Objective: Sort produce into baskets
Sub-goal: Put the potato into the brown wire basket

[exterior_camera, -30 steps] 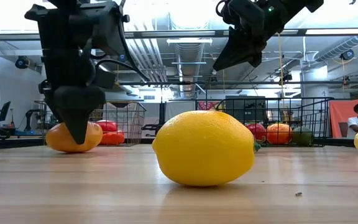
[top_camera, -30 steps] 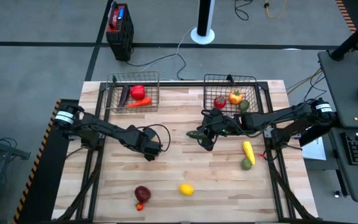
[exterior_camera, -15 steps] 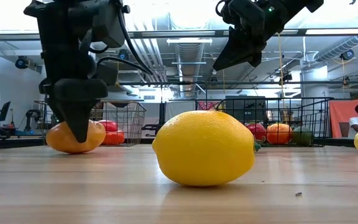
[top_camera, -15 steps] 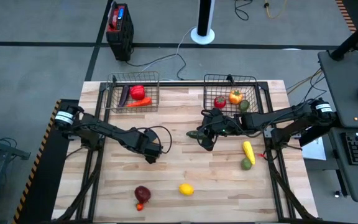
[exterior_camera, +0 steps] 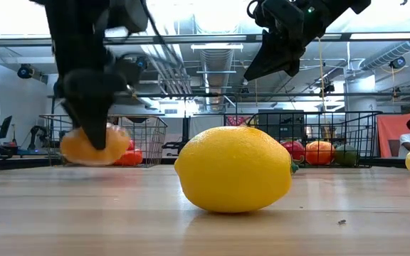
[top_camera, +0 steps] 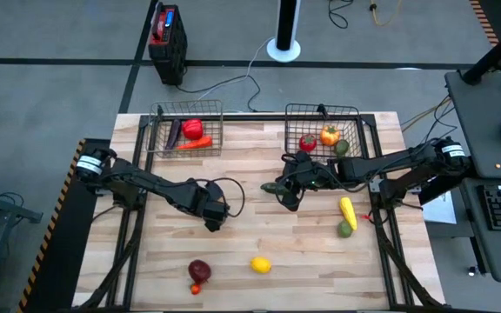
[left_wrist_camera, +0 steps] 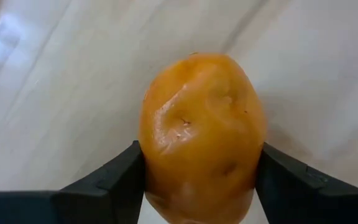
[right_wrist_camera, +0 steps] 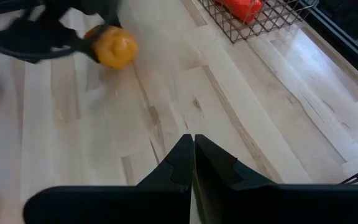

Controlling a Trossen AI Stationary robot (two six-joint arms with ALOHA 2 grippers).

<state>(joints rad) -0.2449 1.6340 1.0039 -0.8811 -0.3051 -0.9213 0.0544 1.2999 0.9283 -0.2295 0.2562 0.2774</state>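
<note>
Dark wire makes both baskets: the left basket (top_camera: 186, 129) already holds a purple piece, a red one and a carrot, the right basket (top_camera: 323, 130) a red, an orange and a green piece. The left tool (left_wrist_camera: 199, 186) clamps a dimpled orange fruit (left_wrist_camera: 201, 134) mid-tabletop (top_camera: 250, 226). The right tool (right_wrist_camera: 192, 158) hovers, fingers pressed together. A lemon (exterior_camera: 233, 169), a dark red piece (top_camera: 199, 270) and four more lie unsorted; I'd say roughly half remains.
</note>
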